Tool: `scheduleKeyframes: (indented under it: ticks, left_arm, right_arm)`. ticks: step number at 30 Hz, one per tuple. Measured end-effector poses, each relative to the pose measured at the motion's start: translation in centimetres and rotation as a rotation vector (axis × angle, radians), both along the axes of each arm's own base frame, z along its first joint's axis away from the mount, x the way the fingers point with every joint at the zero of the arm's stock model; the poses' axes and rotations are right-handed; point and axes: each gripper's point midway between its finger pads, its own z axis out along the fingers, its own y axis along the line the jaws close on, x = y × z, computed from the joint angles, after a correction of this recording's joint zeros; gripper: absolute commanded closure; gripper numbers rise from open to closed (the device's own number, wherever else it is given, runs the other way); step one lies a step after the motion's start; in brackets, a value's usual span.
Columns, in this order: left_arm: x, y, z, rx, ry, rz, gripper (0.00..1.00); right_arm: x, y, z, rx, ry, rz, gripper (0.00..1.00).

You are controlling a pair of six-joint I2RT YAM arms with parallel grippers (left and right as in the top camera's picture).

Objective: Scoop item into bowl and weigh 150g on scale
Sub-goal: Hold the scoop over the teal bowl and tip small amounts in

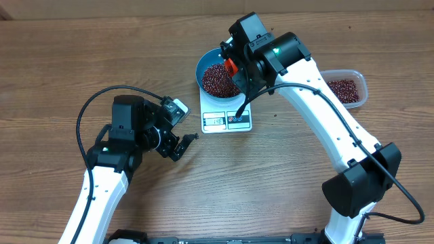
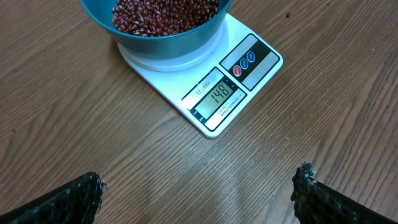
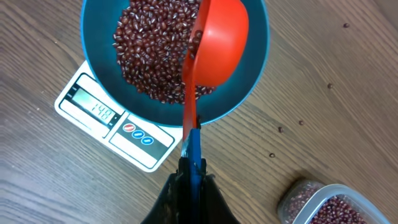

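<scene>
Right pincer [image 3: 191, 171] is pinching thin handle of my smooth red scoop [image 3: 221, 37] | scoop tipped above round blue bowl [image 3: 93, 56] | tiny oval beans [image 3: 146, 50] heaped inside, bowl on flat white scale [image 3: 134, 152] | left pincer [image 2: 198, 186] spread wide, wood-grain table [image 2: 348, 106] showing between its tips

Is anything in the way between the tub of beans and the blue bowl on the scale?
Nothing visible does. Only bare table with a few stray beans lies between the clear tub and the blue bowl; the red scoop in the right gripper hangs over the bowl.
</scene>
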Motion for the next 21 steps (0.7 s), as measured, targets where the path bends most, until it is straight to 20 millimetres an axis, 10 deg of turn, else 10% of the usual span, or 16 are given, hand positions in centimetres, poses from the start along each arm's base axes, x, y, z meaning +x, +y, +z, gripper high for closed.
scheduleKeyframes:
  ticks: [21]
  left_arm:
    - [0.00, 0.01, 0.00, 0.000, 0.000, 0.000, 0.01]
  right_arm:
    - [-0.01, -0.19, -0.02, -0.015, -0.002, 0.011, 0.96]
